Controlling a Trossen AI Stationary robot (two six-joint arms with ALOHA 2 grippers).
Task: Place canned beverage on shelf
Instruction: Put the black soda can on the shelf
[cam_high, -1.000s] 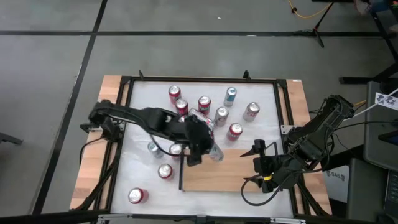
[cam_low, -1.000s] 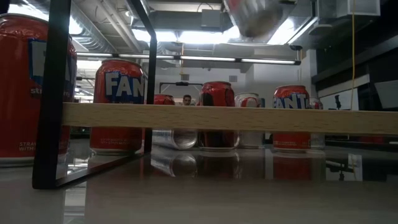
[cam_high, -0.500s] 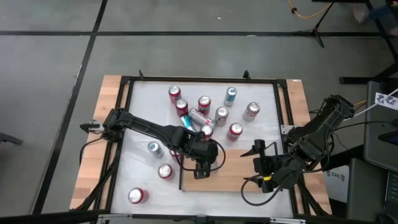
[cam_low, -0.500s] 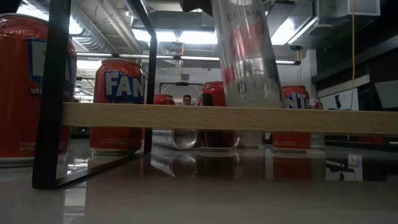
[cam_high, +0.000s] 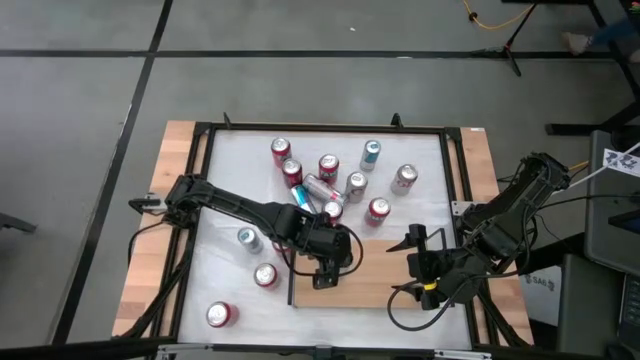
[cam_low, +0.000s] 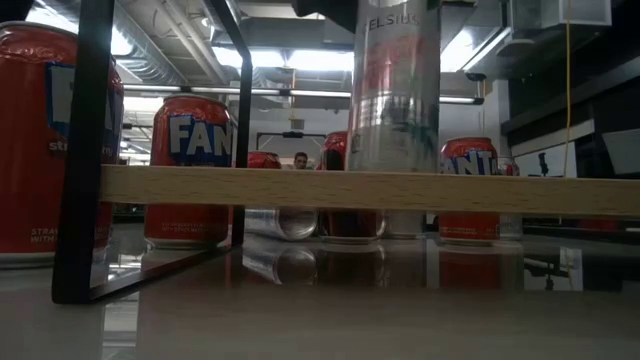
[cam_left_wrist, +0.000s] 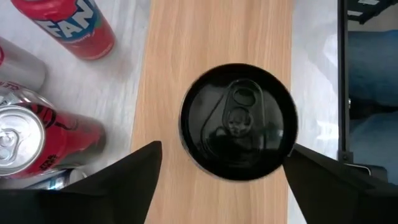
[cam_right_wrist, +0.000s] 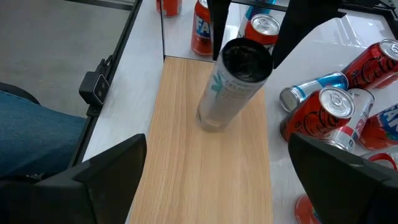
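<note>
A white worktop (cam_high: 225, 200) carries the wooden shelf (cam_high: 375, 285) along its near edge. The tall silver can (cam_right_wrist: 233, 84) stands upright near the shelf's left end, with the left tool (cam_high: 327, 272) spread open just above it, fingers clear of its sides. The right tool (cam_high: 412, 262), open, waits at the shelf's right end. Other cans (cam_high: 340, 180) cluster toward the far edge.
</note>
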